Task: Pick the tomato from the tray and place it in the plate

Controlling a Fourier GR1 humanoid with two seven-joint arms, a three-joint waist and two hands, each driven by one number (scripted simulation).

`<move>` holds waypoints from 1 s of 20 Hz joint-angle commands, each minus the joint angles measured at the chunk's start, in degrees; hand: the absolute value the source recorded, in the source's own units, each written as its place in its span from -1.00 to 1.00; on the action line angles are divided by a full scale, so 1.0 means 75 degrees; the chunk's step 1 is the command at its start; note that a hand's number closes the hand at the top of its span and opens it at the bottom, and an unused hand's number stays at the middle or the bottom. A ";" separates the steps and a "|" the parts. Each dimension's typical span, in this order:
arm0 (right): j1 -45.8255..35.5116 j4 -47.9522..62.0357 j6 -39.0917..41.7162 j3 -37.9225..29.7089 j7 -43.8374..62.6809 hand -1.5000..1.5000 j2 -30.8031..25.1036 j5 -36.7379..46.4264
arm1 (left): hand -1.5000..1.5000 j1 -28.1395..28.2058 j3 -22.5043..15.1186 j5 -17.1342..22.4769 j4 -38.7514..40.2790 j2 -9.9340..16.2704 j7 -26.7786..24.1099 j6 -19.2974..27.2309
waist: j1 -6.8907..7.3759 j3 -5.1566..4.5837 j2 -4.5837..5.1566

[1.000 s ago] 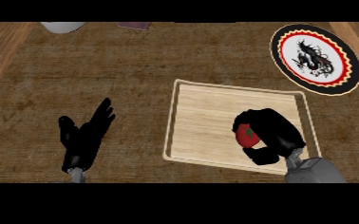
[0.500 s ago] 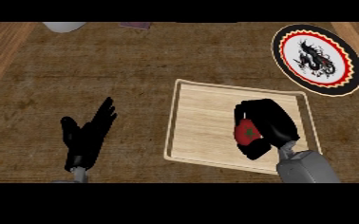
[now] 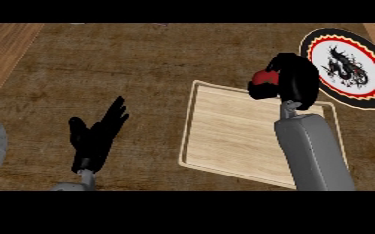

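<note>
My right hand is curled round the red tomato, which shows only at the hand's left side. Hand and tomato hang over the far right corner of the light wooden tray, just left of the plate. The plate is round with a black rim, a red ring and a black dragon on white; it lies at the far right, partly cut by the view's edge. My left hand rests open at the lower left, fingers pointing up, away from the tray.
The dark wooden counter top spreads to the left and back of the tray. A lighter wooden strip runs along the far left edge. My right forearm lies over the tray's right side.
My right hand has lifted the tomato from the tray's middle right and carried it towards the far right corner, closer to the plate. The view has shifted. The left hand stays resting.
</note>
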 commanded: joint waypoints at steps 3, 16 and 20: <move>-0.1639 0.0978 -0.2070 -0.0804 0.2281 1.00 0.0316 0.1799 | 0.00 0.0004 -0.0179 -0.0026 0.0077 0.0046 0.0135 -0.0197 | 0.0307 0.0000 0.0077; -0.2692 0.3158 -0.6234 -0.2535 0.3463 1.00 0.0387 0.3733 | 0.00 -0.0030 -0.0161 -0.0196 0.0341 -0.0293 0.0023 0.0207 | -0.0060 0.0020 0.0030; -0.2498 0.4174 -0.6977 -0.3284 0.2983 1.00 -0.0370 0.3717 | 0.00 -0.0004 0.0174 0.0078 0.0143 0.0006 0.0239 0.0021 | -0.0150 0.0027 -0.0010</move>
